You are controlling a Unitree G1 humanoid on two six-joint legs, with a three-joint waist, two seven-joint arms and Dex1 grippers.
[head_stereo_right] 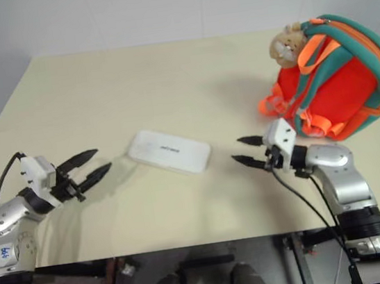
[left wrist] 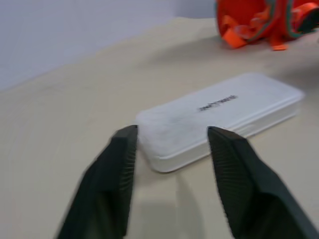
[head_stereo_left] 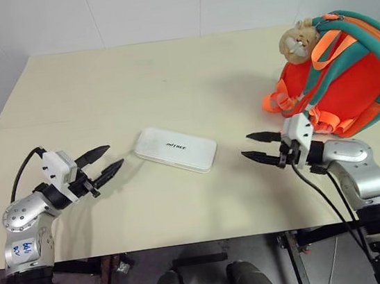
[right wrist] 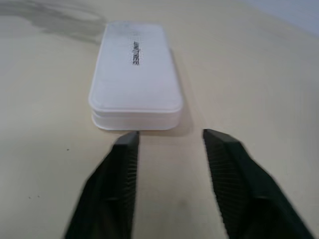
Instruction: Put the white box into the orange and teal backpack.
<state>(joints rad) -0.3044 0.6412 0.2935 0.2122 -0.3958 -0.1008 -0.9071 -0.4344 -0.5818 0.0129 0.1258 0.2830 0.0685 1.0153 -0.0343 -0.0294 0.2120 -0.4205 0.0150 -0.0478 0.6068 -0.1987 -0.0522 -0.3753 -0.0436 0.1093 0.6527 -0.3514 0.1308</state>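
A pale cream desk (head_stereo_left: 166, 68) with a seam running across its left part stands against a white wall (head_stereo_left: 158, 6). Dark metal desk legs (head_stereo_left: 107, 282) show beneath its near edge.

The white box (head_stereo_left: 175, 149) lies flat near the middle of the bench (head_stereo_left: 134, 86), with bare surface on every side of it. The left gripper (head_stereo_left: 107, 163) faces one short end with its fingers parted and a small gap of bare bench between its tips and the box. The right gripper (head_stereo_left: 259, 147), likewise parted, faces the other short end across a wider strip of bare bench. The orange and teal backpack (head_stereo_left: 350, 79) stands at the bench's far right, just behind the right gripper's wrist, blocking passage there. The far and left parts of the bench lie bare up to the wall.
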